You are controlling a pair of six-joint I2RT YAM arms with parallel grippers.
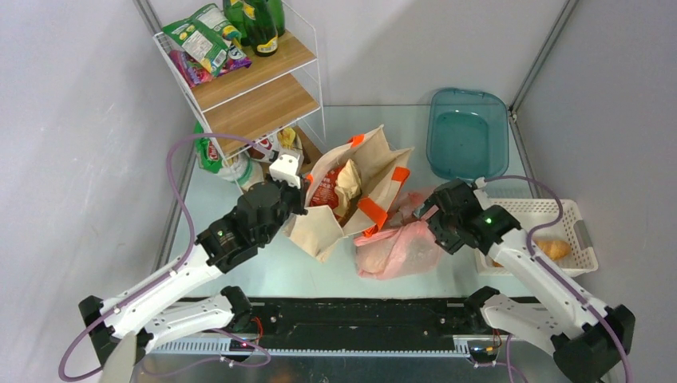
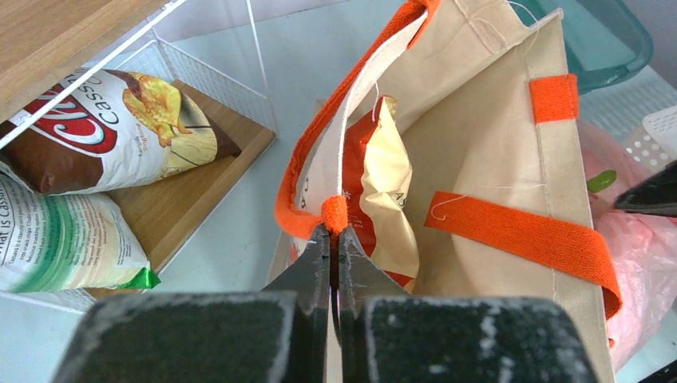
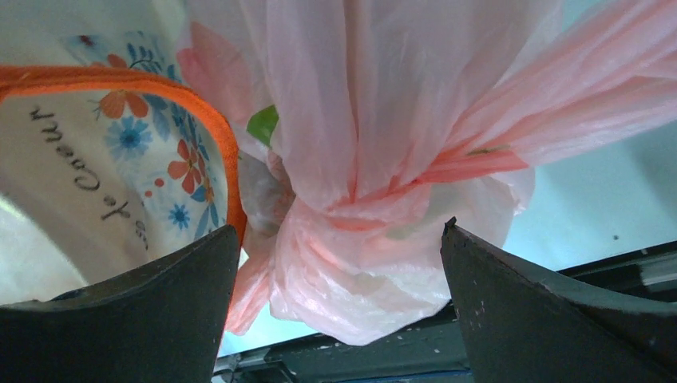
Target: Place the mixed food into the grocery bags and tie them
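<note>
The left end effector (image 2: 334,239) is clamped on the tote's handle (image 2: 297,171), with the strap pinched right at its tips. The tote (image 2: 479,152) gapes ahead of it and to its right. The right end effector (image 3: 339,227) is spread wide and grips nothing. The pink bag (image 3: 383,96) hangs between its fingers, with the knot (image 3: 375,199) just ahead of them.

The step looks like holding the tote open for loading. The pinch is shallow, so I'd lift straight up, because a sideways pull could slip the strap. The right end effector should back clear of the pink bag before reaching away.

Only the top view shows a roll (image 1: 552,249) lying in the basket (image 1: 589,263) beside the right end effector. The left wrist view shows the pinch and a packet (image 2: 387,199) inside the tote. The right wrist view shows the knot and a green leaf (image 3: 262,125) inside the pink bag.
</note>
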